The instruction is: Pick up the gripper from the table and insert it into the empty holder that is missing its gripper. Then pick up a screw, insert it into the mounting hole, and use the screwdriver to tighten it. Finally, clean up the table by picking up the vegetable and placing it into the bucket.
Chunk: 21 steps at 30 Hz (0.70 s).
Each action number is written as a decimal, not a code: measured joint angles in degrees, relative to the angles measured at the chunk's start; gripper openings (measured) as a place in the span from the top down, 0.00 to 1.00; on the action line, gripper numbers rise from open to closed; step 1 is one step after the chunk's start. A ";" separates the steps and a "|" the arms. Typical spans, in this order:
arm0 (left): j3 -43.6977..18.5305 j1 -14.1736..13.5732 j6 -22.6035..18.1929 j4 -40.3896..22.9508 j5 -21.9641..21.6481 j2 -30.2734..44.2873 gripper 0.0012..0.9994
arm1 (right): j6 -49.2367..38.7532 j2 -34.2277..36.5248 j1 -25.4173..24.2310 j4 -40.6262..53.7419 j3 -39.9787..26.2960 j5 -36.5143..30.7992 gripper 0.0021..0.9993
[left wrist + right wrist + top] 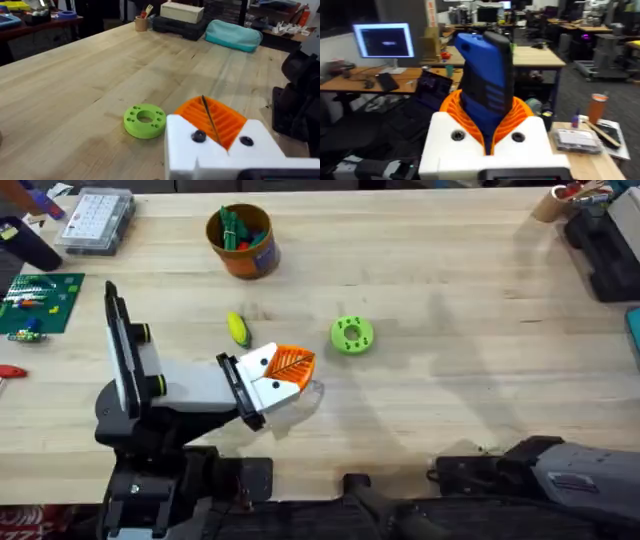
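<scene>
Clamping the screwdriver (485, 65) between its orange ribbed pads, the right gripper (490, 107) holds the thick blue body upright, with the room beyond the table behind it. The grip sits low on the body and most of the tool stands above the pads. It looks rigid, smooth-sided and fairly heavy for its size, so it may tip or slide if the arm swings fast. A hold nearer its middle would likely steady it. Which end carries the bit cannot be told from here.

The left gripper (300, 362) lies low over the table (480, 380), its pads pressed together with nothing between them; from the wrist only a thin dark seam parts them (205, 105). Just beside it sits a green ring-shaped disc (351, 334), seen close ahead from the left wrist (145, 120).

The vegetable (238, 328) lies on the bare wood, near the left gripper and apart from it, between that gripper and the bucket (245, 265). The bucket stands upright farther back with a few green and coloured items already in it. The corn looks light, hard and rounded, so it may roll or squirt out of a pinch at its tapered ends. Spreading the pads and closing across its thick yellow middle seems safest. The clean-up is not yet done
</scene>
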<state>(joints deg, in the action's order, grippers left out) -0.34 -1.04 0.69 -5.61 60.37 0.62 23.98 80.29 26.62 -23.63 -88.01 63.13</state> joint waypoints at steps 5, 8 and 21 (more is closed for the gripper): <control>0.00 0.00 0.00 0.00 -0.01 0.00 0.98 | -0.25 0.72 3.39 -1.86 1.67 -0.92 0.96; 0.00 0.00 0.00 0.00 0.01 0.00 0.98 | 0.13 0.74 5.26 -12.19 9.66 -1.84 0.96; 0.00 0.00 0.00 0.00 0.01 0.01 0.98 | 2.32 1.10 7.88 -24.39 18.82 -2.04 0.96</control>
<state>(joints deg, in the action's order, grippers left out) -0.34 -1.04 0.69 -5.61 60.38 0.63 26.30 81.38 34.50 -48.02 -69.19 61.09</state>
